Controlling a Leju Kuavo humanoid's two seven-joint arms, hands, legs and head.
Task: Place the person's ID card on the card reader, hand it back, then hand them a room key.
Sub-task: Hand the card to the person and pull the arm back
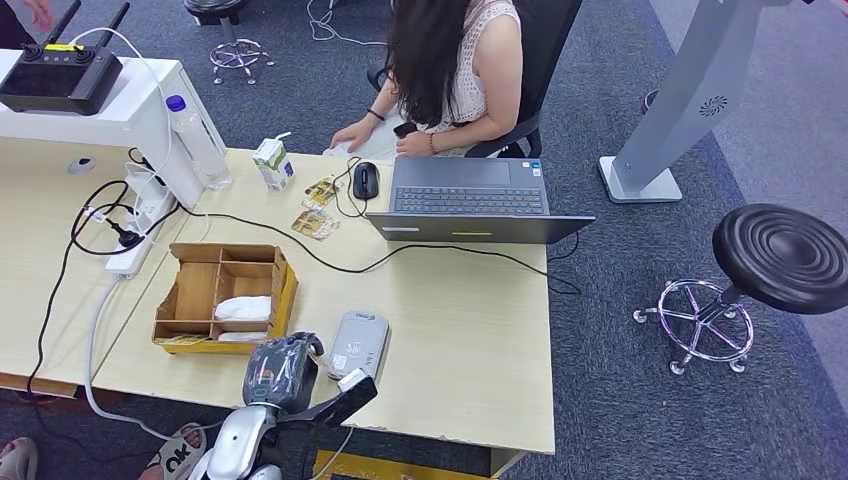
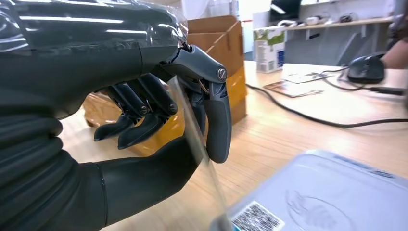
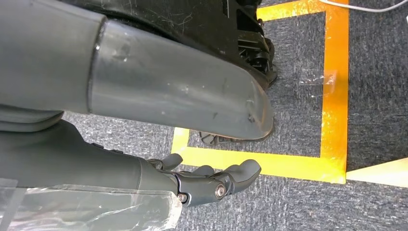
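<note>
- One left robot hand point(image 2: 159, 120) is pinching one thin ID card point(image 2: 195, 144) between thumb and fingers, its lower edge hanging just over the card reader.
- One grey card reader point(image 1: 358, 343) is lying on the worktop point(image 1: 470, 330), right of one divided cardboard box point(image 1: 222, 296); its barcode label is unreadable.
- One right robot hand point(image 3: 211, 180) is hanging over the floor, fingers loosely apart, holding nothing.
- One laptop point(image 1: 472, 200), one mouse point(image 1: 365, 180) and one carton point(image 1: 272, 163) are sitting far.

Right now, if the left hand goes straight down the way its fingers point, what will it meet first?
Probably the grey card reader: the left hand pinches a card whose lower edge hangs at its near corner. Depth is unclear.
</note>
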